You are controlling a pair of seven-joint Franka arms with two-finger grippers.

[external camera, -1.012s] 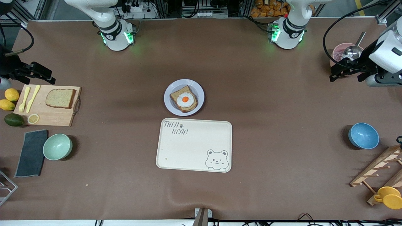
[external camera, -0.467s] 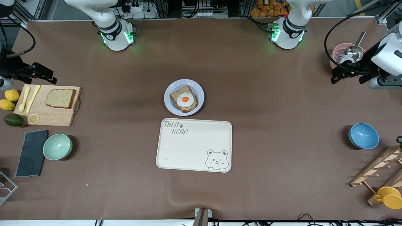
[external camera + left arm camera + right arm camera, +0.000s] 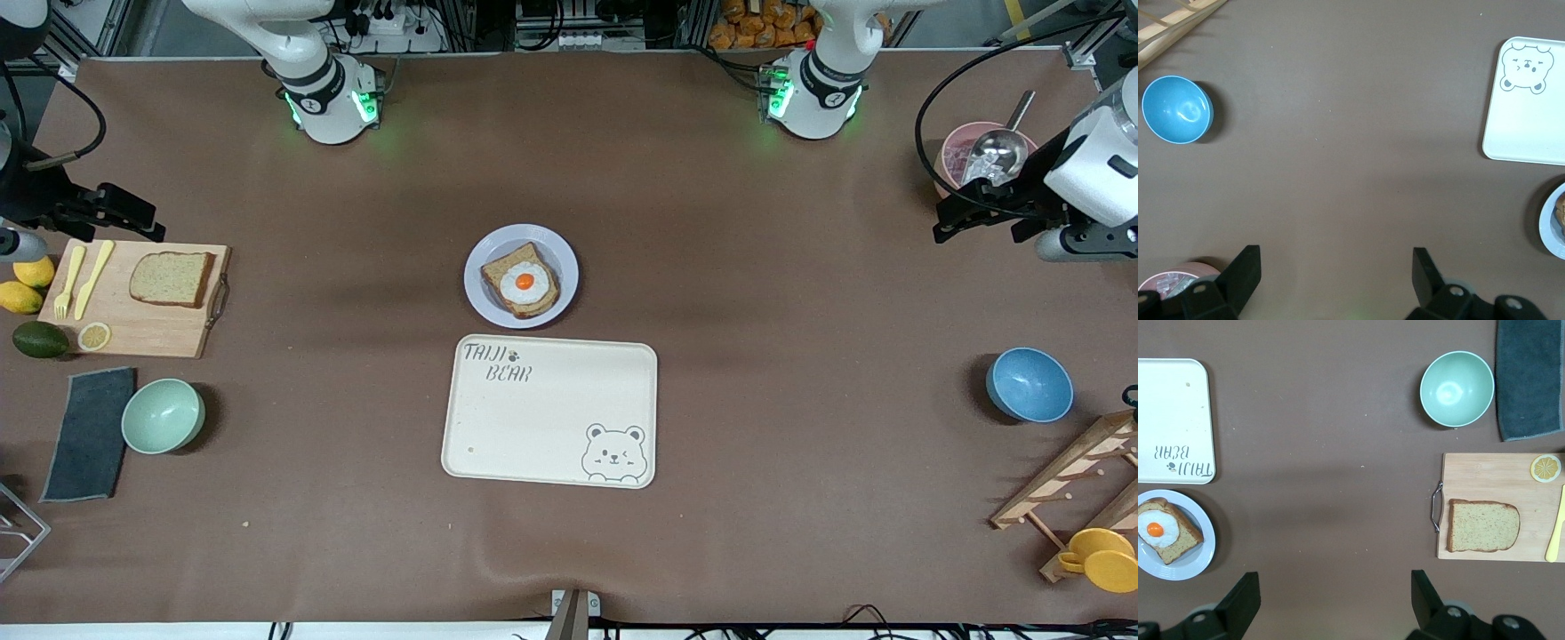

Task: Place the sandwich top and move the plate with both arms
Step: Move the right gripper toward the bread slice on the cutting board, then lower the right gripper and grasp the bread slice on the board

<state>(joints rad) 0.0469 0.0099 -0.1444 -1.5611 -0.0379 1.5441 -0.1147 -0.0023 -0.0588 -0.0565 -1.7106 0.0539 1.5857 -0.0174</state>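
- The sandwich top [image 3: 172,279] is lying flat on the wooden cutting board [image 3: 133,329] at the middle left of the front view, untouched.
- The plate [image 3: 562,258] is sitting at the centre of the front view, just above the bear-print tray [image 3: 551,418], and is carrying a bread slice with a fried egg [image 3: 523,282].
- The right gripper [image 3: 107,213] is hovering at the left edge of the front view, over the table just off the board's upper corner, with its fingers spread wide and empty.
- The left gripper [image 3: 978,209] is waiting at the upper right of the front view, beside a pink bowl [image 3: 956,147] holding a ladle, likewise spread wide and empty.
- Handling judgement: the slice is probably light, soft and easily crushed; grip lightly across opposite crust edges. The plate is likely rigid and smooth; each gripper should be pinching the raised rim on its own side.
- The right wrist view is showing the slice's speckled crumb [image 3: 1483,526] and the board's metal handle [image 3: 1436,507] beside it, clearer than in the front view.
- The left wrist view is showing only part of the plate and a bit of the bread on it.
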